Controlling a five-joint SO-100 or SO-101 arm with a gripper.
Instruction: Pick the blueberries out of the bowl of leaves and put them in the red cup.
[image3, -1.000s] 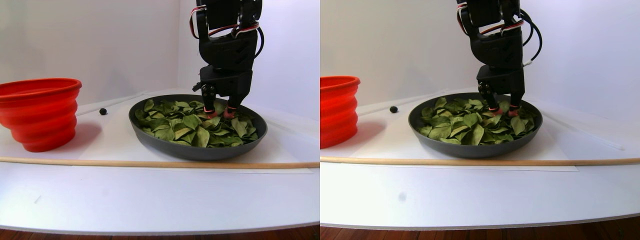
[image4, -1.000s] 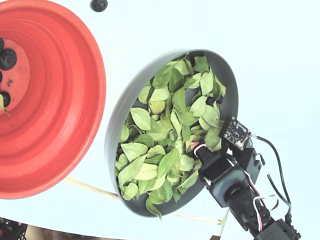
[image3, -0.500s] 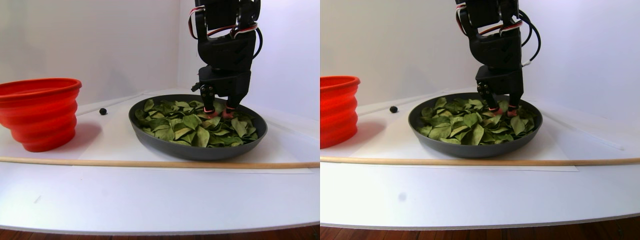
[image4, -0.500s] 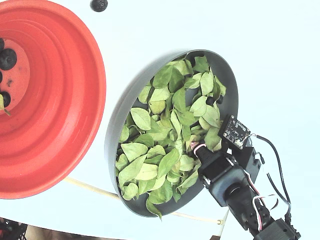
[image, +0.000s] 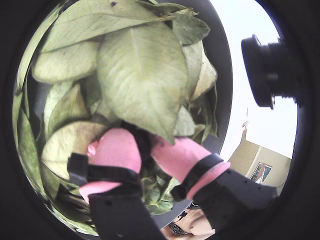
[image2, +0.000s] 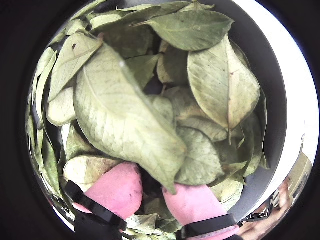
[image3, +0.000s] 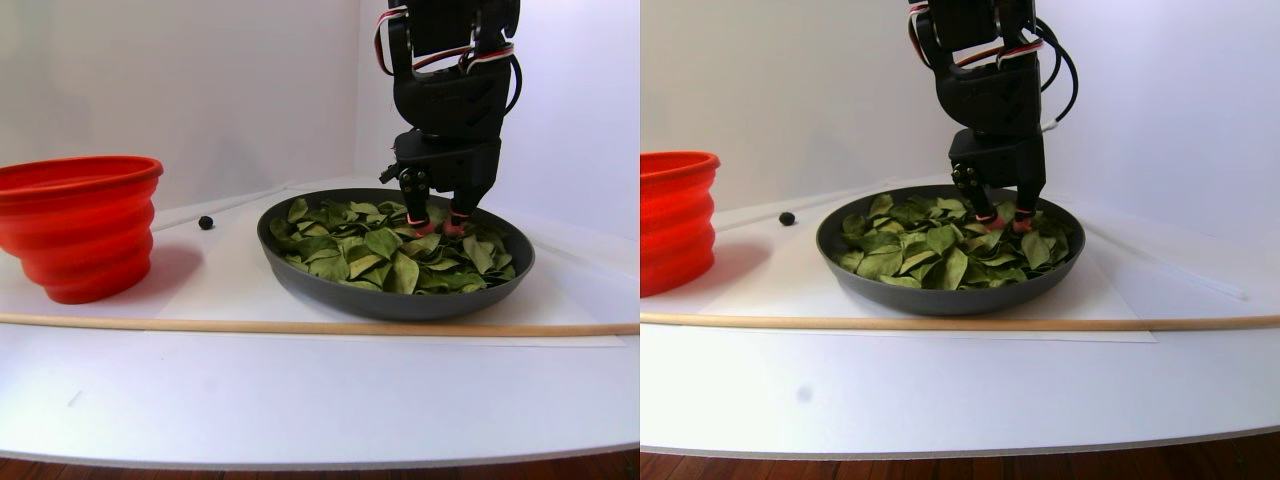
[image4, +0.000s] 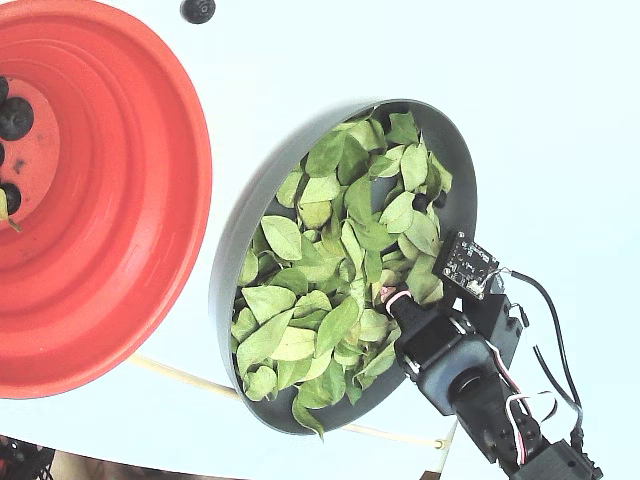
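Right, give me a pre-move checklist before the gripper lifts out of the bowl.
1. Gripper tips down among the leaves: ok.
2. Blueberry between the pink fingertips: cannot tell, leaves cover the gap.
3. Leaf caught between the tips: cannot tell; a large one lies over them in both wrist views.
4. Red cup open, berries already in its bottom: ok.
5. Stray blueberry on the table, outside cup and bowl: not ok.
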